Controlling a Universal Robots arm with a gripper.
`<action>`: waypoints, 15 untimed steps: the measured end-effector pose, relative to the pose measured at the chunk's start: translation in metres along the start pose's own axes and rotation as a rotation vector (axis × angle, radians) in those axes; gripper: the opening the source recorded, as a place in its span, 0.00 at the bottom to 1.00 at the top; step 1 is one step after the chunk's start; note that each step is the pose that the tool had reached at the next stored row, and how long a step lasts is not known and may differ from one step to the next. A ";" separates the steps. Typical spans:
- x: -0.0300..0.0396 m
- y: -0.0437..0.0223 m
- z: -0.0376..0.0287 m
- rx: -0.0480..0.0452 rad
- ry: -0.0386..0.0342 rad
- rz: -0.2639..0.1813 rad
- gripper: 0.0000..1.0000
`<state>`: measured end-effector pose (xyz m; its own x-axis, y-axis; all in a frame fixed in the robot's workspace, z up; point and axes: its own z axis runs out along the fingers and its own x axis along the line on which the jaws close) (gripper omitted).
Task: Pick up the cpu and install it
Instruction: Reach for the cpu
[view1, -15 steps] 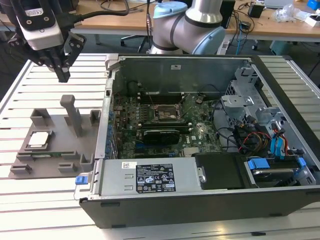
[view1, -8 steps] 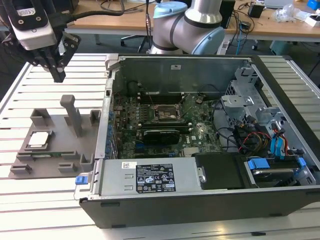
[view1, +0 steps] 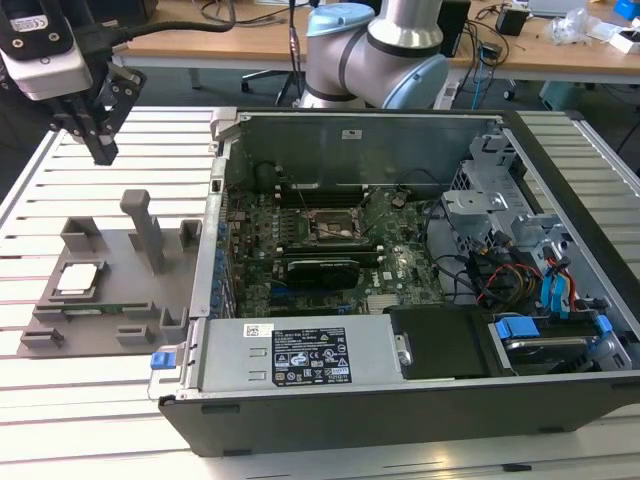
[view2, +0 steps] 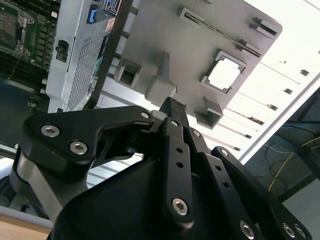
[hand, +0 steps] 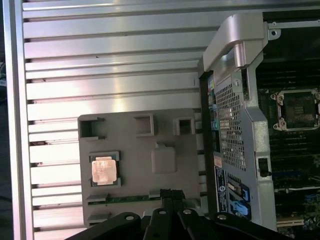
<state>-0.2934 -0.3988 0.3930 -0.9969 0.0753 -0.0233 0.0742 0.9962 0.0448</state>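
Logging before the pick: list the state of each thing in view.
Cpu: lying flat in its plate pocket.
Gripper: shut, holding nothing, clear of the cpu.
Case: lying open, lid off.
Socket: no cpu in it.

A robotics lab: robot arm (view1: 385, 50), slatted metal bench (view1: 90, 405), cluttered desks (view1: 560, 55) (wooden, behind).

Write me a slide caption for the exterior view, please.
Gripper hovers near the grey fixture plate where the cpu rests, beside the open computer case.
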 end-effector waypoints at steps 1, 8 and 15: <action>0.0025 -0.0002 0.0000 0.0000 0.0000 0.000 0.11; 0.0129 -0.0010 -0.0003 0.0000 0.0000 0.000 0.11; 0.0250 -0.0019 -0.0005 0.0000 0.0001 0.000 0.11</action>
<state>-0.3185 -0.3989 0.3928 -0.9969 0.0752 -0.0233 0.0741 0.9962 0.0449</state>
